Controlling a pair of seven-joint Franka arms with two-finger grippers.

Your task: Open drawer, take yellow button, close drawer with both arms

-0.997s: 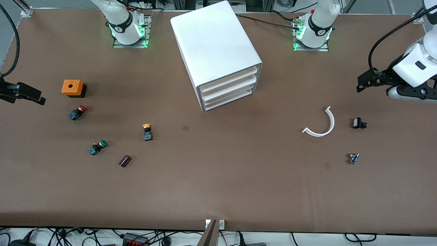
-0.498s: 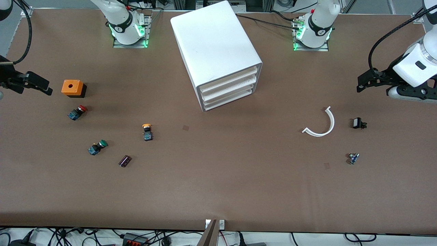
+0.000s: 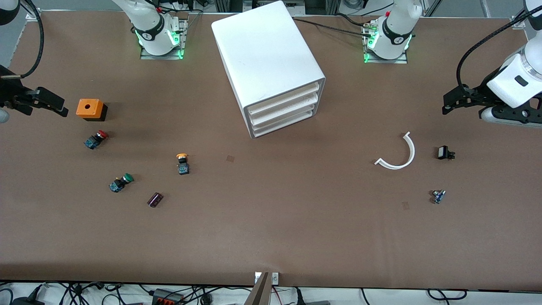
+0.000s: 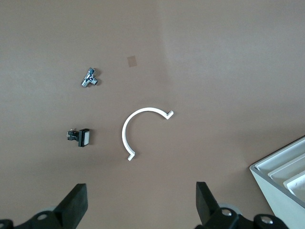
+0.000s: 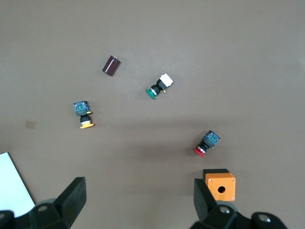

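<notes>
Both black two-finger grippers hang with jaws spread wide and nothing between them: the right gripper (image 3: 46,104) at the front view's left edge, over the brown table (image 3: 271,228) just beside a square orange box with a round hole in its top (image 3: 87,108); the left gripper (image 3: 457,101) at the right edge, above a curved white plastic strip (image 3: 399,153). The small push button with a glossy orange-yellow mushroom cap and black-and-blue body (image 3: 182,163) lies on the matte tabletop left of centre, well outside the boxy smooth white plastic cabinet (image 3: 266,63) at upper centre, whose top white drawer (image 3: 284,98) sits flush with the two below. Around it lie a red-capped button (image 3: 95,139), a green-capped button (image 3: 120,182) and a dark maroon cylinder (image 3: 154,199). Cables trail along the table's lower edge. The left wrist view adds detail of a black-and-white switch (image 4: 80,137) and a shiny metal fitting (image 4: 89,78); the right wrist view shows the green-capped button's white end.
</notes>
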